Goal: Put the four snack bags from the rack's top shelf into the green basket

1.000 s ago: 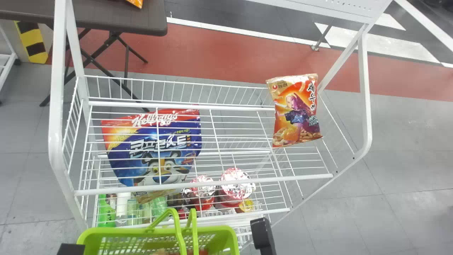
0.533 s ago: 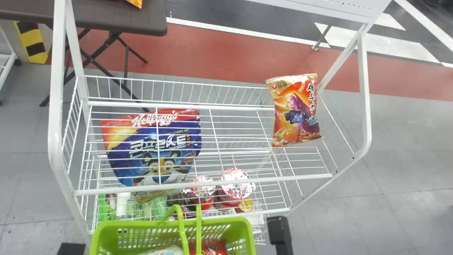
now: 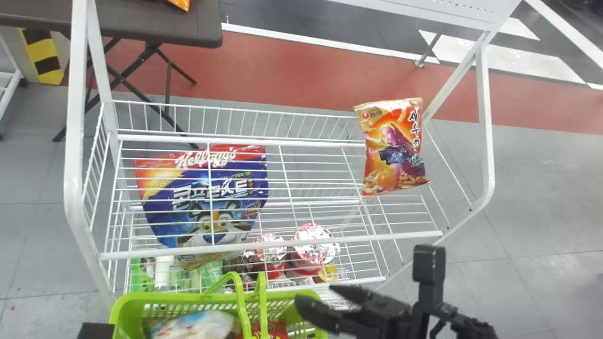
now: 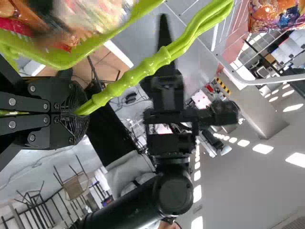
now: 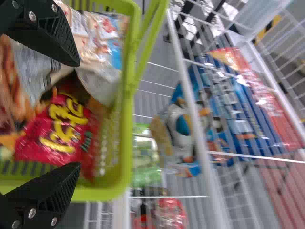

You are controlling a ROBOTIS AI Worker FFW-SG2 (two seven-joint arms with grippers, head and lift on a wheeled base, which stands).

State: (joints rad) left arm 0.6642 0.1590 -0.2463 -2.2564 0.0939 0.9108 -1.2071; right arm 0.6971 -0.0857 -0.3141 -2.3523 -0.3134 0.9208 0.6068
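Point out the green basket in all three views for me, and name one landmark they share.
Head view: green basket at the bottom edge, left of centre.
Left wrist view: beside the left gripper, which grips its handle.
Right wrist view: before the right gripper, its rim beside the white rack.
Shared landmark: the rack.

The right gripper [image 3: 315, 295] points to the robot's left, its two fingers [image 3: 316, 311] spread apart. Its wrist [image 3: 386, 320] is behind them, to the robot's right, with the right arm [image 4: 178, 195] running back from there. The left gripper [image 4: 80, 113] has its fingertips pinched together. Part of the left arm [image 3: 96, 331] sits well left of the right gripper.
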